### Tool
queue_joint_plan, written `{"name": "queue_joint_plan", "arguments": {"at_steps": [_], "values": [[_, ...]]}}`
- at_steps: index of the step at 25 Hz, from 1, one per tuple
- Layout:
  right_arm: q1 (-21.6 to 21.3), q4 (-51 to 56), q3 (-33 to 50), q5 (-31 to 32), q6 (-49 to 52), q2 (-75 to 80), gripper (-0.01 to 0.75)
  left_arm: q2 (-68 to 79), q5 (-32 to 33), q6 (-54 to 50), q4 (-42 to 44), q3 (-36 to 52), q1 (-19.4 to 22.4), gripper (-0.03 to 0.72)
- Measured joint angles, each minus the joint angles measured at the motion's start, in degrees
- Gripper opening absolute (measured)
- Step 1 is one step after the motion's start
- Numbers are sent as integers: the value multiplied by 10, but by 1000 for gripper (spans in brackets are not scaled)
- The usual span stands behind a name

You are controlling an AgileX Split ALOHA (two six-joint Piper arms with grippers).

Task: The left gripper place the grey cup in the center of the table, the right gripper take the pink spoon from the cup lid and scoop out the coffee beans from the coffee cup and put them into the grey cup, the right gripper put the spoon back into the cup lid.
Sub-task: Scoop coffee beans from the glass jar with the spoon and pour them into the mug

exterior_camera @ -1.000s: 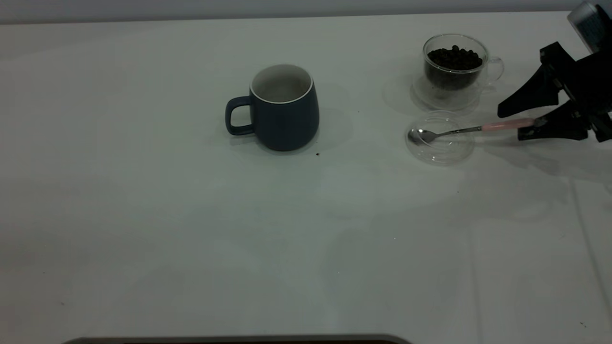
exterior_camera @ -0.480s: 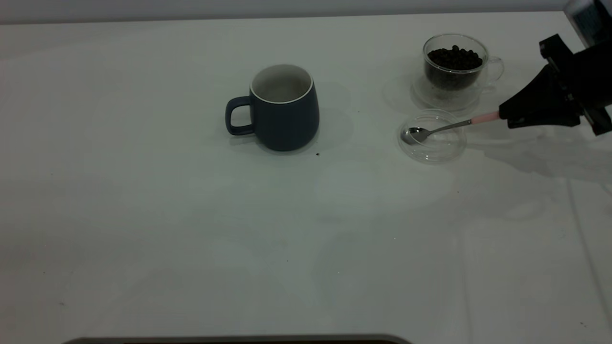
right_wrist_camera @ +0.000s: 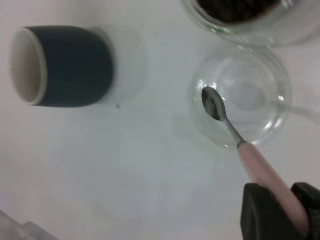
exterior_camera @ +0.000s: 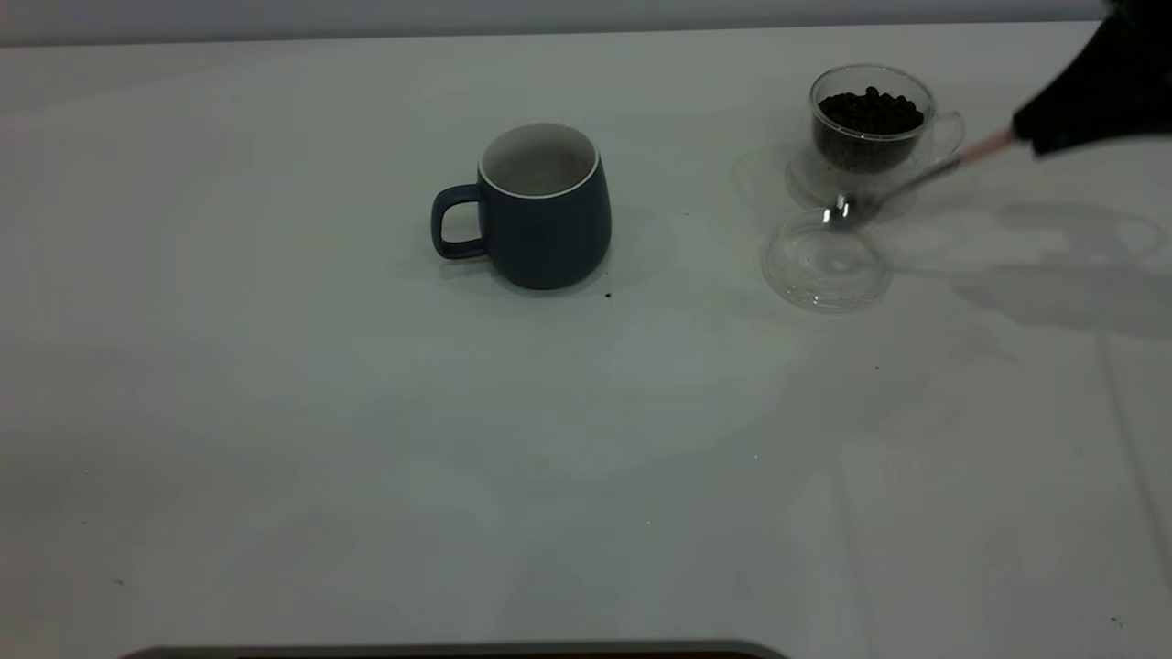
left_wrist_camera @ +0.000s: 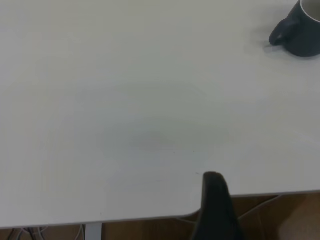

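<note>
The right gripper, jaws clenched on the pink spoon, holds it lifted above the cup lid near the counter's far right corner. Next: dip into the coffee cup to scoop.

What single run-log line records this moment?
right gripper: shut on pink spoon, lifted above cup lid | coffee beans unscooped | grey cup centred, empty | left gripper: parked
</note>
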Motion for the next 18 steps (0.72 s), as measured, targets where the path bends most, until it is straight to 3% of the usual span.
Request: {"name": "queue_joint_plan", "arguments": {"at_steps": [3, 7, 18], "values": [[1, -1, 2, -9, 1, -52, 114, 0, 0, 0, 0, 0, 0, 569], [14, 0, 2, -70, -15, -91, 114, 0, 0, 0, 0, 0, 0, 569], [60, 6, 2, -202, -63, -54, 114, 0, 0, 0, 0, 0, 0, 569]]}}
